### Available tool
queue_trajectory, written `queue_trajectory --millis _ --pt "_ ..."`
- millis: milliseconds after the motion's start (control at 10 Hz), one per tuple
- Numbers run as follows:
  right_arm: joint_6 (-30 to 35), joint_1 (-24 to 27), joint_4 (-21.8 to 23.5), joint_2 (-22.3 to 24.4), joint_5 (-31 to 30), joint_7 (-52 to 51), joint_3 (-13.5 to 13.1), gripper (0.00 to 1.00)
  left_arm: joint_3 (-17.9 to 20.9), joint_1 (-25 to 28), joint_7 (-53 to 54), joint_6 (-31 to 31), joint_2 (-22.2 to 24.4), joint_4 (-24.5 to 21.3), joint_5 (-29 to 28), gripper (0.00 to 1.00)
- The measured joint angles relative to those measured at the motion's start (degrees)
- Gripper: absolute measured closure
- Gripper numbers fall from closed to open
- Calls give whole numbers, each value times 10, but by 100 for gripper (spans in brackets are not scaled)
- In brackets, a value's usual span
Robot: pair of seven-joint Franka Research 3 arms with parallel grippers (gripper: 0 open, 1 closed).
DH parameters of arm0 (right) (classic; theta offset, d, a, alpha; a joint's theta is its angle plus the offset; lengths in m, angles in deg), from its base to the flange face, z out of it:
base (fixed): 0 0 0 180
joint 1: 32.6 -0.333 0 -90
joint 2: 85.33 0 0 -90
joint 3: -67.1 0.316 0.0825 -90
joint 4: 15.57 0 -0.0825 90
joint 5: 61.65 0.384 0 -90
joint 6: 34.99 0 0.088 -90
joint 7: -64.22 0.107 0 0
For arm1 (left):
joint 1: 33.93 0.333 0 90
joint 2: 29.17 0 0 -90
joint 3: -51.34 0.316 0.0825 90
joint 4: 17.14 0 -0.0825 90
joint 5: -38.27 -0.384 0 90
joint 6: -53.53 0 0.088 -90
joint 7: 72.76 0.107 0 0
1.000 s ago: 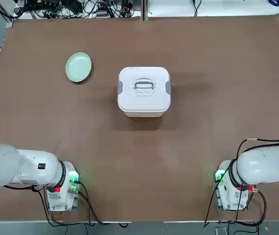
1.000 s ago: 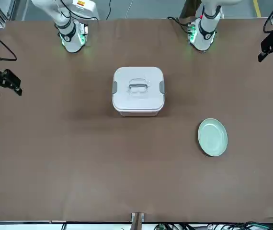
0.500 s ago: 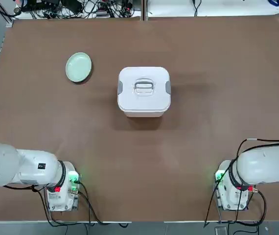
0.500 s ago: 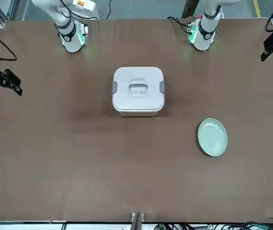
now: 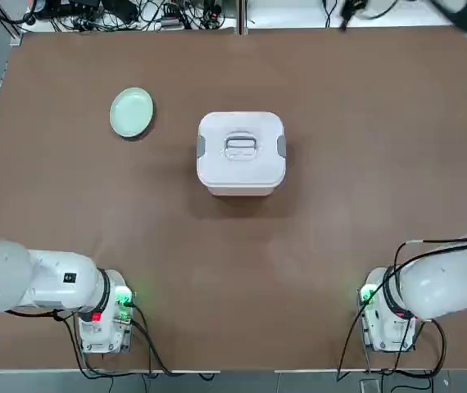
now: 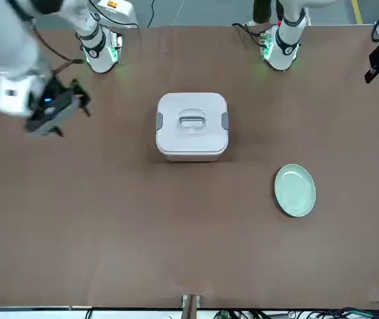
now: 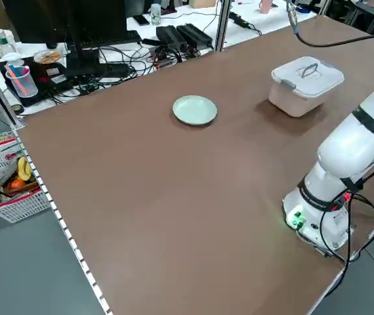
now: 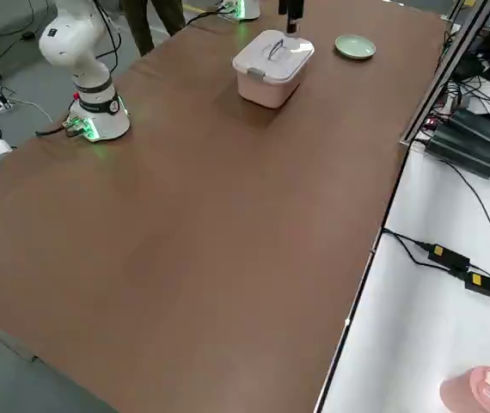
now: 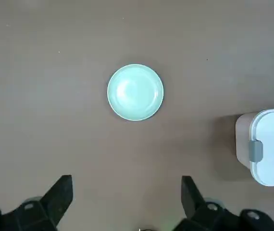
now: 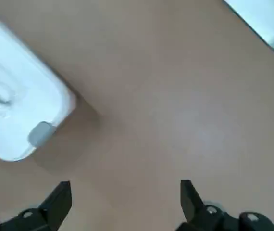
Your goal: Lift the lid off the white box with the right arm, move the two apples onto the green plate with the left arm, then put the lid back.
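From where I'm standing, taking the table the robot's way round, far edge at twelve, the left gripper [image 9: 127,199] hangs over the table's nine o'clock side, jaws wide apart with nothing between them, presumably parked there so the lid work has room. The green plate [image 5: 131,113] sits toward eleven o'clock, likely set on that side to suit the left arm. The white box [image 5: 242,191] stands just off the middle toward twelve, where I'd guess both arms can get at it, its lid [image 5: 260,168] on and the handle [image 5: 241,142] lying across the top. I can't see any apples; they're probably inside. Out toward two o'clock, raised over the table, is the right gripper [image 6: 72,111], also spread wide and holding nothing, presumably bound for that handle.
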Motion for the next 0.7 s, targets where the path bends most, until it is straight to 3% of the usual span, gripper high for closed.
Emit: queue_trajectory --millis 400,700 --pt "-136 -196 5 -106 -3 -79 2 0 0 0 0 0 0 1 0 0" --pt "-197 -266 5 -184 -3 -46 0 0 17 1 0 0 0 4 0 0"
